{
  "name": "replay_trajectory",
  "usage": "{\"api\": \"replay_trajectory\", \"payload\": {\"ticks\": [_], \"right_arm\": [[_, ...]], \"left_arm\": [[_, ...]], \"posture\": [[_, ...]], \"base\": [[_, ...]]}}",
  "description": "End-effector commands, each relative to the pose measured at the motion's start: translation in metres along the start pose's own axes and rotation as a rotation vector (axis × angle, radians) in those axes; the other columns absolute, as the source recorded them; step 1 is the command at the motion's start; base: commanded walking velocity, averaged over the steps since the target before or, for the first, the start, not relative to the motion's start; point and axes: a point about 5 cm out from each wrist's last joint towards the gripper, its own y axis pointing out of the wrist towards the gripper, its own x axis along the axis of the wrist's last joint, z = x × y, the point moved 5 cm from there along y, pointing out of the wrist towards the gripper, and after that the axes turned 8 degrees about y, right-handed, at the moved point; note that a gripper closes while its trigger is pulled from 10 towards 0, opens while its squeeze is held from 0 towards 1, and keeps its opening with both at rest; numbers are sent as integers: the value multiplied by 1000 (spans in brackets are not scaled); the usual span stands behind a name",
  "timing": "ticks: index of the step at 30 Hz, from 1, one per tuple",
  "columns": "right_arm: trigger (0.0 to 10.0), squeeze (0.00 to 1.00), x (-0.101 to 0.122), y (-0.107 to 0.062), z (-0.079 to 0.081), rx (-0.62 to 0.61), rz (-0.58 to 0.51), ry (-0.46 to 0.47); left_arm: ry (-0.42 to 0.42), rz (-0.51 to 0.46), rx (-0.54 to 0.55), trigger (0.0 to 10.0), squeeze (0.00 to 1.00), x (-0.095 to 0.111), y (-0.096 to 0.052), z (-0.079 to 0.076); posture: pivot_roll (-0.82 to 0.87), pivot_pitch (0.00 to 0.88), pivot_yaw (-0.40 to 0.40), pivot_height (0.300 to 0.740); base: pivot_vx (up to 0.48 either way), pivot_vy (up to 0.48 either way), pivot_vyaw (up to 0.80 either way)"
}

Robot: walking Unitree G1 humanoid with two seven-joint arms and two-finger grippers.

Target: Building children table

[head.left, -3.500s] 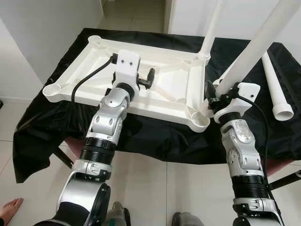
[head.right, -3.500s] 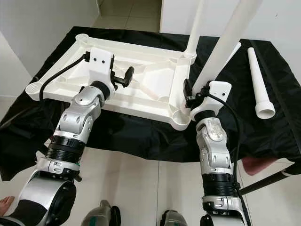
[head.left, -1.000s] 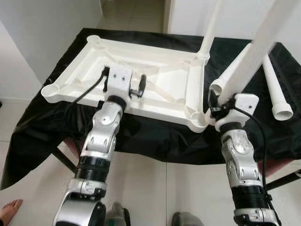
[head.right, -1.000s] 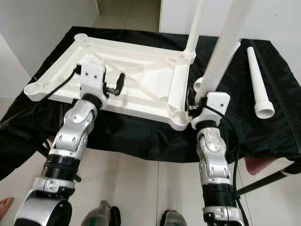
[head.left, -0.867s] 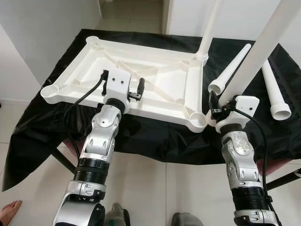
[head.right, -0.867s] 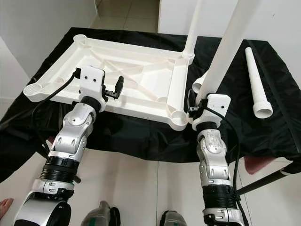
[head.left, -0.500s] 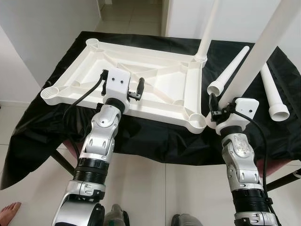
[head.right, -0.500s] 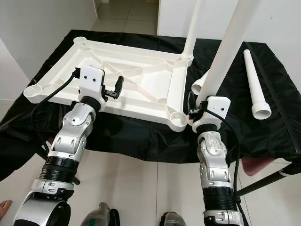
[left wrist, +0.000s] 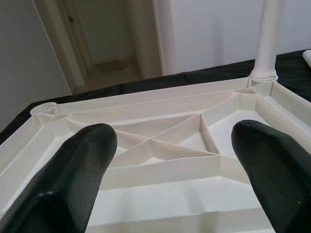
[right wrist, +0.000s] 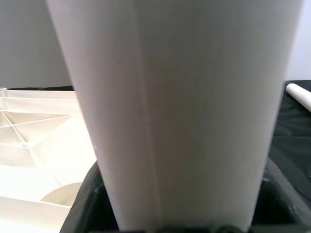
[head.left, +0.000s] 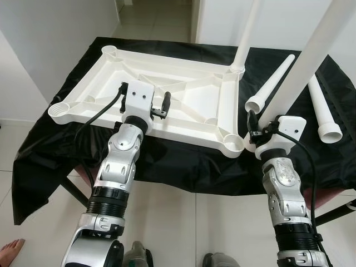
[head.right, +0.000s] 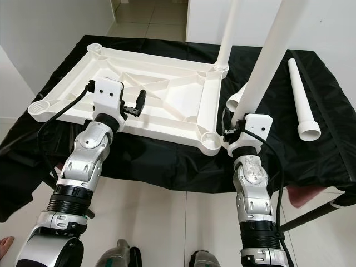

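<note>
The white tabletop [head.left: 183, 92] lies upside down on a table covered in black cloth. One white leg [head.left: 247, 33] stands in its far right corner socket. My right gripper [head.left: 252, 123] is shut on another white leg [head.left: 303, 67] and holds it nearly upright, its base just right of the open near right socket [head.left: 234, 146]. In the right wrist view this leg [right wrist: 180, 111] sits between the fingers. My left gripper [head.left: 162, 105] hovers open over the tabletop's near rail, and its fingers [left wrist: 77, 165] are spread wide over the ribs.
Two loose white legs [head.left: 273, 83] [head.left: 322, 108] lie on the black cloth [head.left: 183, 161] to the right of the tabletop. White walls stand close on the left and behind. A bare foot [head.left: 10, 249] shows on the tiled floor at my lower left.
My left gripper has moved only slightly over the tabletop. The held leg has shifted from leaning over the near right corner to standing straighter beside it.
</note>
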Motion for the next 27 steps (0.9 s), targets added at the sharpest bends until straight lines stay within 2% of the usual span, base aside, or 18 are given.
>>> {"api": "replay_trajectory", "payload": {"ticks": [1,27], "right_arm": [[10000,0,-7,-2,-2,-10,27,6],[10000,0,-7,-2,-2,-10,27,6]], "left_arm": [[14,11,109,10000,0,-1,-2,11],[14,11,109,10000,0,-1,-2,11]], "posture": [[-50,46,54,740],[-50,46,54,740]], "base": [[0,0,0],[0,0,0]]}}
